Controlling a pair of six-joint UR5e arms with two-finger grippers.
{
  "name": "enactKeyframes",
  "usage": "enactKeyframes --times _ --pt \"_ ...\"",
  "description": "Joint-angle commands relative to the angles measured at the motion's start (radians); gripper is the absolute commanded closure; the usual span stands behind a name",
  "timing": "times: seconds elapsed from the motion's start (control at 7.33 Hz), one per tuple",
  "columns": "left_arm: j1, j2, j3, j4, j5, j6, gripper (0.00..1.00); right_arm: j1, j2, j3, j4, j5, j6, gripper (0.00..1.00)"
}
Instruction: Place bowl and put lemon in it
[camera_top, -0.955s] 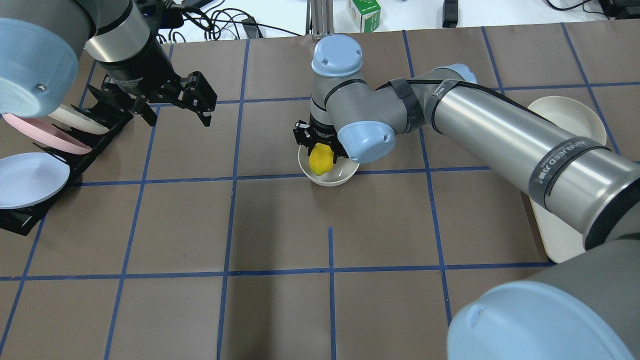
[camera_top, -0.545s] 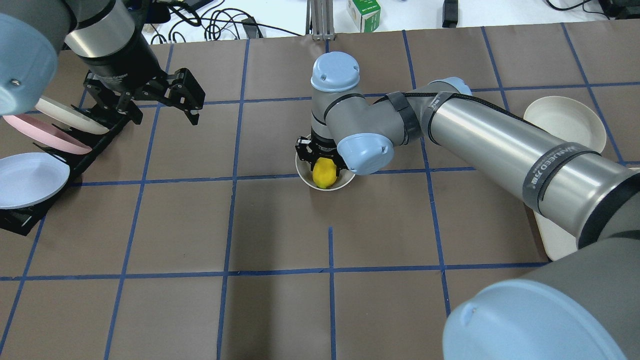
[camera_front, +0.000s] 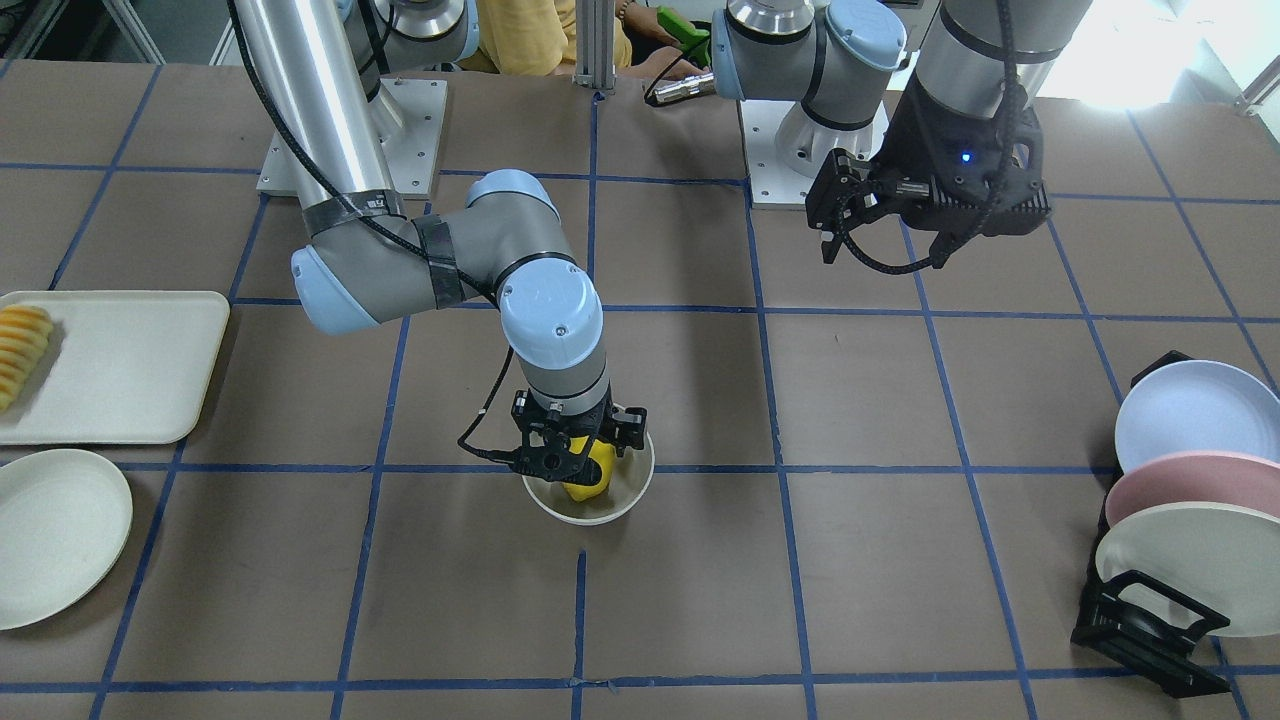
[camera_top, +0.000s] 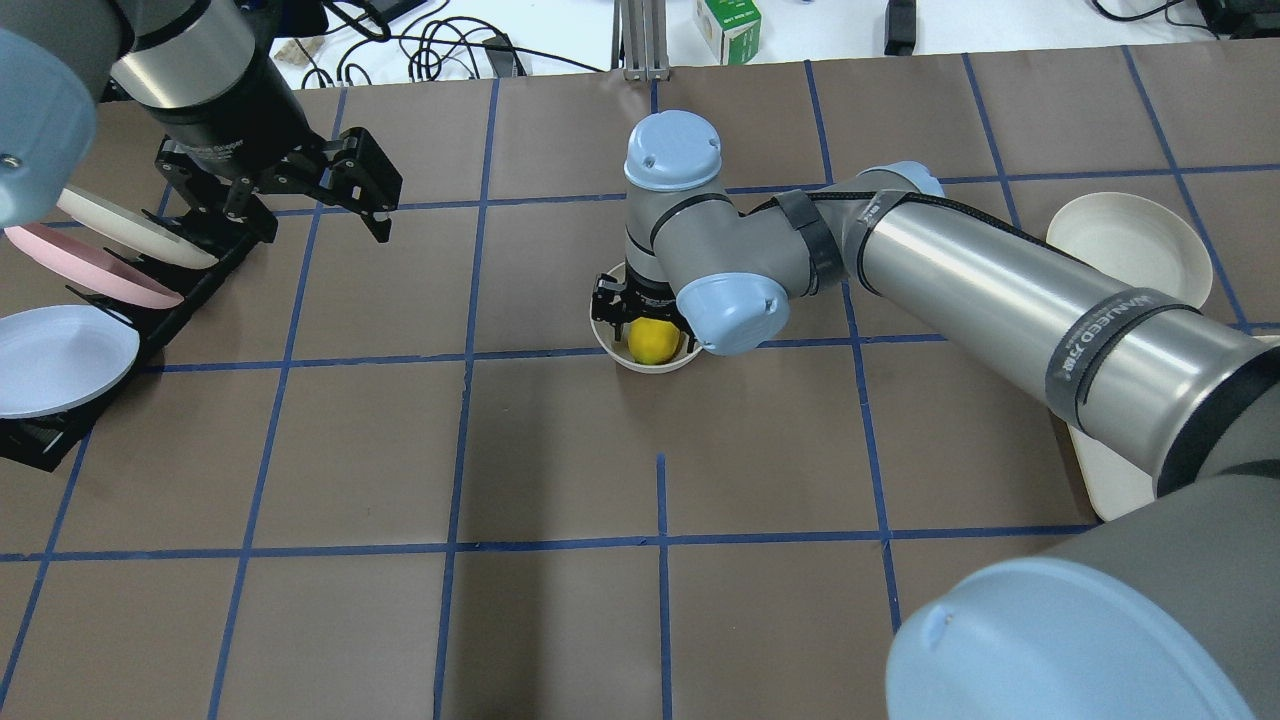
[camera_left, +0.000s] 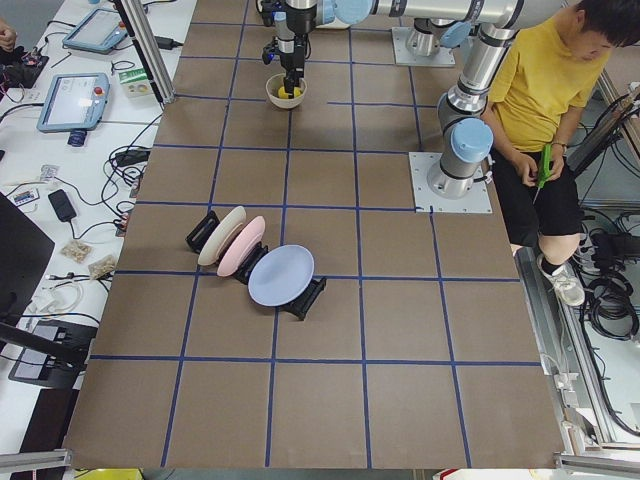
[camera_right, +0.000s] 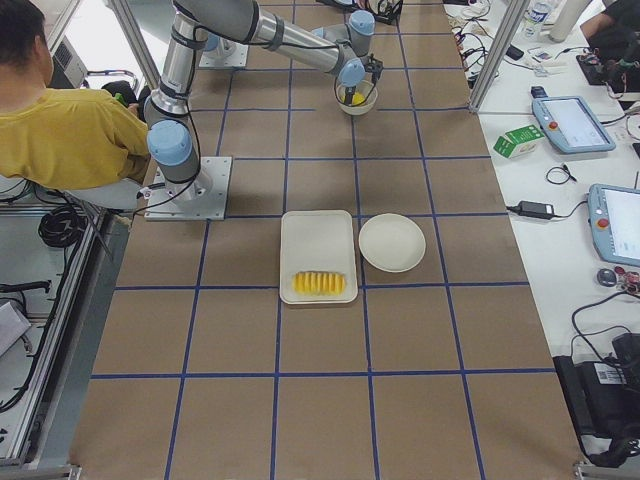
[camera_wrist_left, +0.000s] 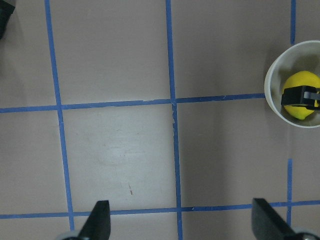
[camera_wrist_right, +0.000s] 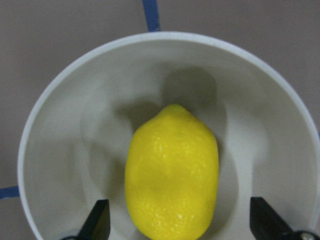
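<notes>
The off-white bowl (camera_front: 602, 513) stands near the table's middle, and it also shows in the overhead view (camera_top: 655, 366). The yellow lemon (camera_wrist_right: 171, 175) lies inside it, tip pointing up in the right wrist view. My right gripper (camera_front: 575, 465) reaches straight down into the bowl. It is open, and its fingertips (camera_wrist_right: 100, 220) stand wide on either side of the lemon without touching it. My left gripper (camera_top: 322, 222) is open and empty, raised above the table's left part. Its wrist view shows the bowl (camera_wrist_left: 272, 85) and the lemon (camera_wrist_left: 300, 82) at the right edge.
A black dish rack (camera_front: 1140, 620) holds blue, pink and cream plates on my left side. A white tray (camera_front: 120, 370) with sliced orange food and a flat off-white plate (camera_front: 50, 535) lie on my right side. A person in yellow (camera_left: 540, 90) sits behind the robot's base.
My right gripper has lowered the lemon into the bowl, and its jaws now stand apart from it. My left gripper has moved left and farther back.
</notes>
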Motion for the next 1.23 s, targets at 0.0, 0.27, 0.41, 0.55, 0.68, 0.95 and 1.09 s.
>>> enactKeyframes --times 0.0,0.27,0.41,0.55,0.68,0.95,1.09 --pt "0.0 -0.003 -0.001 0.002 -0.001 0.0 0.0 -0.02 -0.024 -0.041 0.018 -0.001 0.0 0.0" --pt "0.0 0.003 -0.002 0.002 0.014 -0.003 0.0 -0.061 -0.093 -0.134 0.154 -0.027 -0.009 0.0" --pt "0.0 0.003 -0.002 0.002 0.011 -0.002 0.0 -0.095 -0.146 -0.136 0.217 -0.029 -0.084 0.0" --pt "0.0 0.003 -0.001 0.002 0.011 0.0 0.0 -0.126 -0.209 -0.126 0.301 -0.031 -0.179 0.0" --pt "0.001 0.002 0.008 0.009 0.019 0.01 0.0 -0.164 -0.281 -0.124 0.386 -0.029 -0.245 0.0" --pt "0.0 -0.001 0.012 0.011 0.037 0.012 0.0 -0.28 -0.355 -0.112 0.523 -0.031 -0.394 0.0" --pt "0.0 -0.001 0.01 0.011 0.036 0.012 0.0 -0.31 -0.393 -0.092 0.553 -0.032 -0.425 0.0"
